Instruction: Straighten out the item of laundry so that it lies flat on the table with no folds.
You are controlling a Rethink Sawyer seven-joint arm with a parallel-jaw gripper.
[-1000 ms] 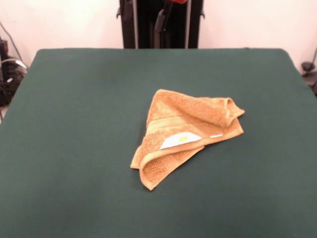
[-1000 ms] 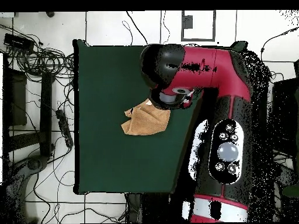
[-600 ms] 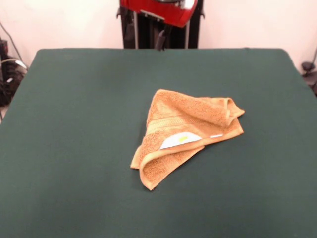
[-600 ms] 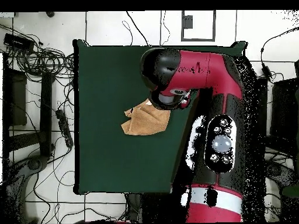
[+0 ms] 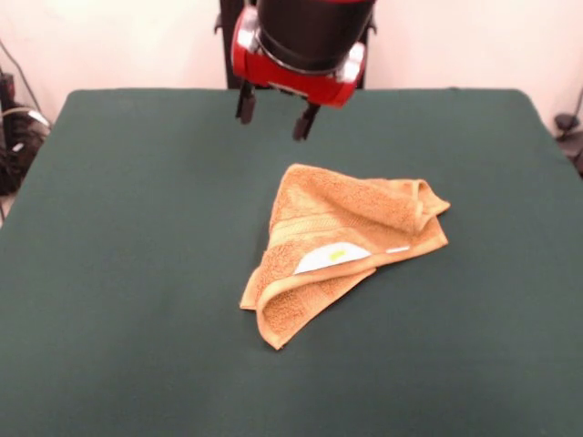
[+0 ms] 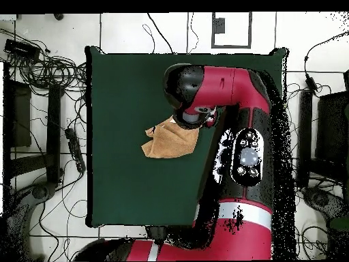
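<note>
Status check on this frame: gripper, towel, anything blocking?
Gripper open, above the table, clear of the cloth. Towel folded over itself, white tag showing. Nothing in the way.

Rough orange terry cloth towel [image 5: 342,246], matt green felt-like tbl [image 5: 137,273], glossy red plastic arm [image 5: 296,64]

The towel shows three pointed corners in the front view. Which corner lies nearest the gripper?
The top corner of the towel, just below the open gripper. The right corner points sideways and the bottom corner lies nearest the front camera.
</note>
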